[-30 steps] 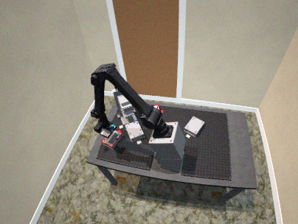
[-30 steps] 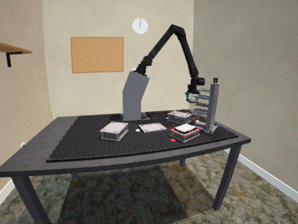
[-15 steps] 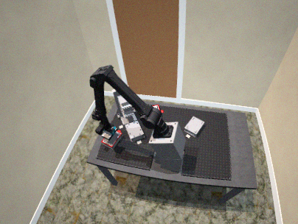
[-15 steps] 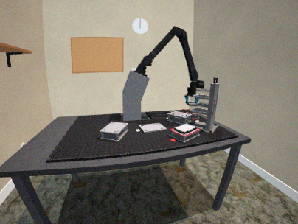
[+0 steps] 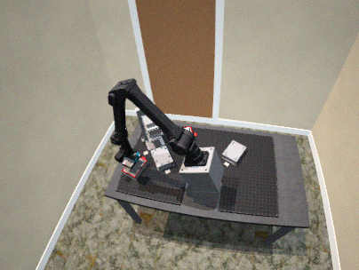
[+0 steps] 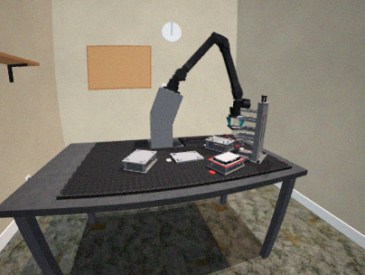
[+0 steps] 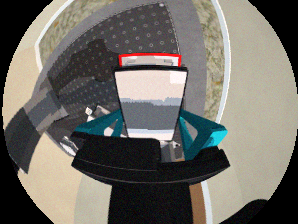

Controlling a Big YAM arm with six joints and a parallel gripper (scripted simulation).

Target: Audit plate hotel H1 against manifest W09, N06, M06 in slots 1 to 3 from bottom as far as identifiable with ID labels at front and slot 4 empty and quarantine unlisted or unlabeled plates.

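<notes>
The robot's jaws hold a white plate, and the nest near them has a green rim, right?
Not quite. The gripper does hold the white plate in its jaws, but the nest near them has a red rim, not a green one. The wrist view shows the red edge just beyond the plate.
</notes>
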